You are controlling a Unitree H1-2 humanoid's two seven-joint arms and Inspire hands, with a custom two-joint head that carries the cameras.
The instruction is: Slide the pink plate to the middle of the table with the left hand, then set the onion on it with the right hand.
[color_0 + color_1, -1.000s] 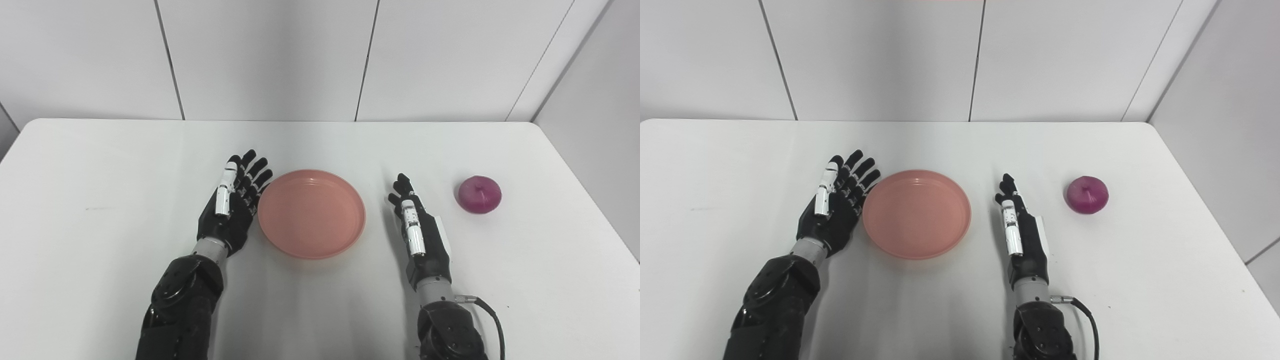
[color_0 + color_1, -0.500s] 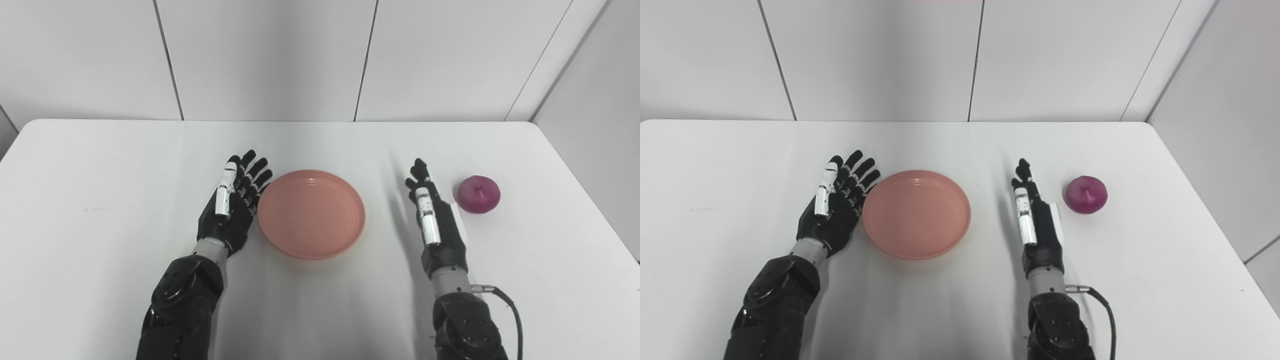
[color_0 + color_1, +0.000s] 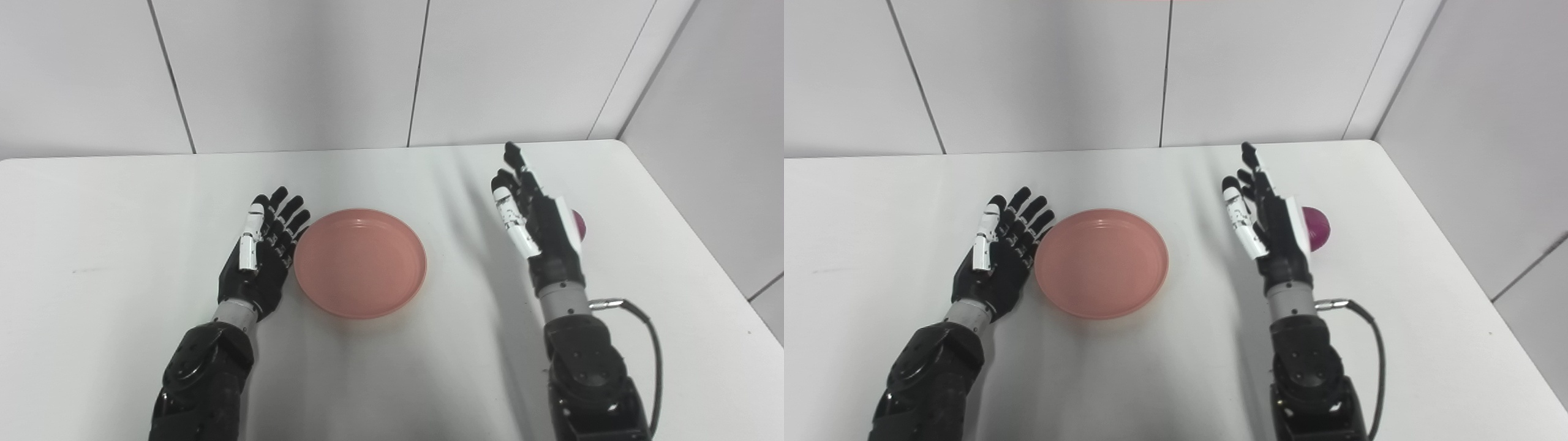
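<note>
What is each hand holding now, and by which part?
Nothing is held. The left hand lies open beside the pink plate. The right hand is open too, raised in front of the onion, not closed on it.

Plate (image 3: 360,263): uniform salmon pink, no pattern. Onion (image 3: 1315,228): deep magenta-purple, only partly visible behind the right hand. Left hand (image 3: 260,257): black palm and fingers, with one white segmented digit along its outer edge. Right hand (image 3: 540,226): black, with a white segmented digit and a white side panel; grey wrist collar below. Forearms: glossy black. Cable (image 3: 649,331) at the right wrist: black with a silver plug. Table (image 3: 110,245): plain white. Wall panels (image 3: 294,67): pale grey-white, divided by thin dark seams
</note>
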